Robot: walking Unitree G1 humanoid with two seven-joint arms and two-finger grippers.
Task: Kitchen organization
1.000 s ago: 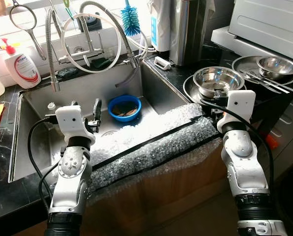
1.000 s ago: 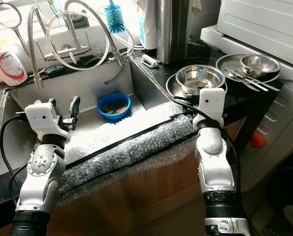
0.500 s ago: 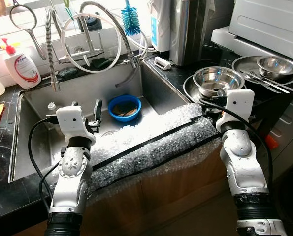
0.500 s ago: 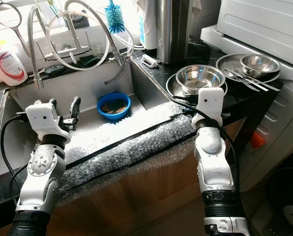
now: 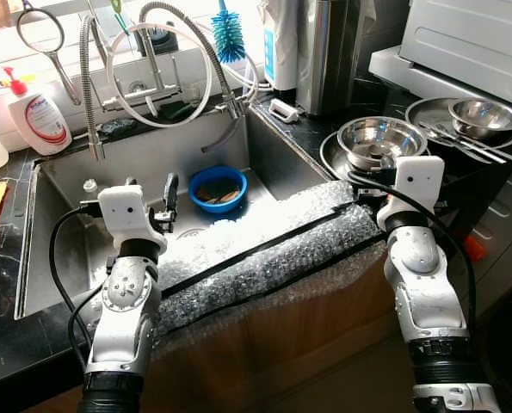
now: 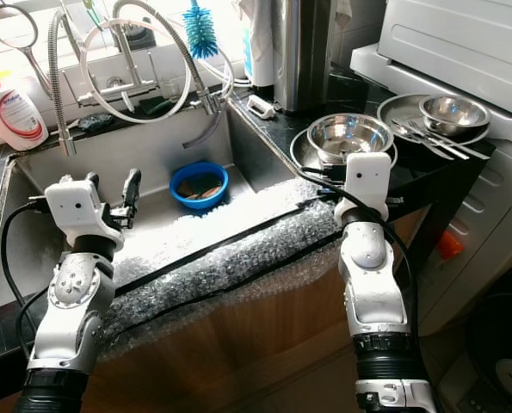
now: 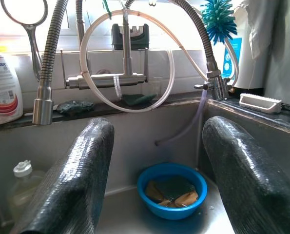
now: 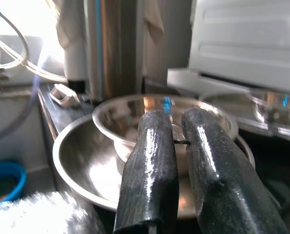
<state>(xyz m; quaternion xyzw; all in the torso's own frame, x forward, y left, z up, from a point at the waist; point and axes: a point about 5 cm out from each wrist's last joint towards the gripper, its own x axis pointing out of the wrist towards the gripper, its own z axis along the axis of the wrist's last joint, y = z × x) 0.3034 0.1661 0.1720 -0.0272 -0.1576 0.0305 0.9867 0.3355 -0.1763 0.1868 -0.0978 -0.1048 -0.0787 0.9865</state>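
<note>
Right hand (image 8: 176, 141) nearer steel bowl (image 8: 135, 114).

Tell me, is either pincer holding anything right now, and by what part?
A spoon is held, by the right pincer. The left pincer is open over the sink, facing the blue bowl. The right pincer is nearly shut on the spoon, before the steel bowl.

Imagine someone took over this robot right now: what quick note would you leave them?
Left gripper: open, held over the sink, aimed at the blue bowl on its floor.
Right gripper: fingers nearly together, holding a spoon, just short of the steel bowl stacked in a wider steel dish on the counter.
More steel dishes and cutlery sit further right.
Done: nothing visibly put away.
Left: bowls and dishes still to sort.
</note>
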